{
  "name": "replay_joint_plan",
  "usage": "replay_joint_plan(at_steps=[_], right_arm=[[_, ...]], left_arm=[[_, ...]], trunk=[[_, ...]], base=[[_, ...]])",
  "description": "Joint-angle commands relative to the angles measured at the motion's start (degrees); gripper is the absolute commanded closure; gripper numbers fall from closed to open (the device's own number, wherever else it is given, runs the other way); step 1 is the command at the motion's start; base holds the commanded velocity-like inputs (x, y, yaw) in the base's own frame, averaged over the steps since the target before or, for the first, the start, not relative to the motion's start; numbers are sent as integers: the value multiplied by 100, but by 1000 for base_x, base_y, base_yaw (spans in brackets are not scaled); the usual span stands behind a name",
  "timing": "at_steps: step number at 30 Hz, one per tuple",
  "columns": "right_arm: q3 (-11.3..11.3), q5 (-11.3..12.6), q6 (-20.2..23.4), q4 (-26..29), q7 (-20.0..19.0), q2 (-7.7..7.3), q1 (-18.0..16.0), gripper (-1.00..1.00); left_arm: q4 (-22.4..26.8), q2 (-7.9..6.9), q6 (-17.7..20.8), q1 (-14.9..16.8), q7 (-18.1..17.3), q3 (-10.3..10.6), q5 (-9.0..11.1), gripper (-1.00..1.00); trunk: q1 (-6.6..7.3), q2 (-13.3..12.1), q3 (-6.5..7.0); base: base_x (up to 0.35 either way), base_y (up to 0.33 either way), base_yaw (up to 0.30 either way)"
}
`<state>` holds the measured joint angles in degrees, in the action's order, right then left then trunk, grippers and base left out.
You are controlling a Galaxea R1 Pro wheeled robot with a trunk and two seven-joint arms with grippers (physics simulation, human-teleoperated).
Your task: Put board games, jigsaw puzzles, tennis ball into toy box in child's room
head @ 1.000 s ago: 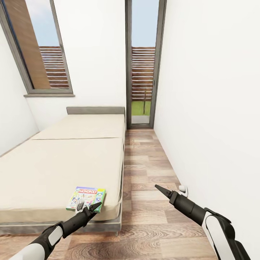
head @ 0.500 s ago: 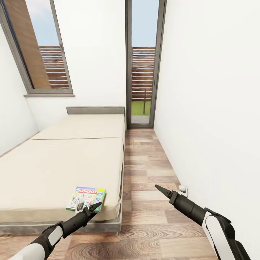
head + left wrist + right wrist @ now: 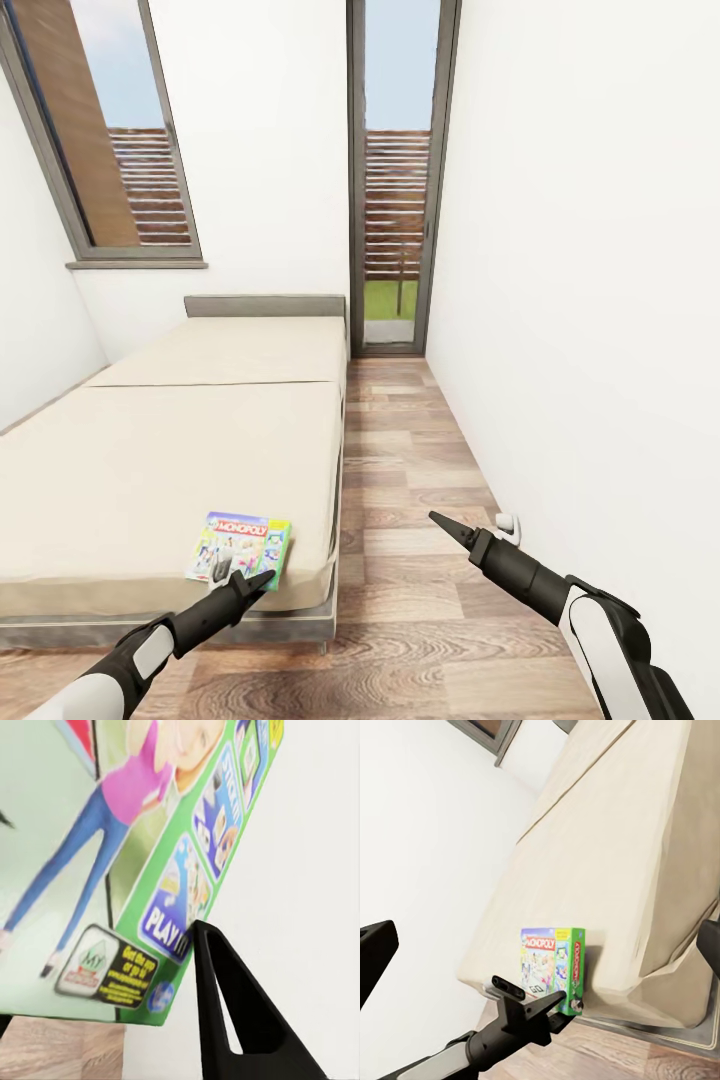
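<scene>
A Monopoly board game [image 3: 240, 545] lies at the near right corner of the beige bed [image 3: 150, 450]. My left gripper [image 3: 262, 578] is at the box's near corner, shut on it. In the left wrist view one finger [image 3: 225, 1020] presses the green side of the box [image 3: 112, 870], and the box hides the other finger. The right wrist view shows that gripper [image 3: 536, 999] straddling the lower edge of the box [image 3: 547, 958]. My right gripper [image 3: 434, 517] hangs open over the wooden floor, right of the bed. The toy box, table, puzzles and ball are out of view.
A narrow strip of wooden floor [image 3: 410, 480] runs between the bed and the white right wall [image 3: 580, 300], toward a tall glass door [image 3: 395, 180]. A small white fitting [image 3: 508, 525] sits on my right gripper. A window [image 3: 120, 130] is above the headboard.
My left gripper has dropped slightly at the box's near corner and its fingers have drawn together. The box has shifted a little. The right arm has not moved.
</scene>
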<state>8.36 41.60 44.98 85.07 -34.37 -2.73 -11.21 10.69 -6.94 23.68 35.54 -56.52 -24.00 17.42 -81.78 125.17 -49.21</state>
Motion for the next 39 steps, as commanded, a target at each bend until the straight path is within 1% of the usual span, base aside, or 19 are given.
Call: replay_joint_plan(at_steps=[1, 10, 39], right_arm=[[8, 14, 37, 1, -9, 1, -4, -100], [8, 15, 37, 1, -9, 1, -4, -100], [8, 15, 40, 3, -9, 1, -4, -100]], left_arm=[[0, 0, -95, 6, 100, -61, 24, 100], [-2, -3, -92, 6, 101, -61, 24, 100], [1, -1, -92, 6, 102, -70, 24, 100]], trunk=[[0, 1, -5], [0, 1, -5], [637, -1162, 516]], base=[[0, 0, 0], [0, 0, 0], [0, 0, 0]])
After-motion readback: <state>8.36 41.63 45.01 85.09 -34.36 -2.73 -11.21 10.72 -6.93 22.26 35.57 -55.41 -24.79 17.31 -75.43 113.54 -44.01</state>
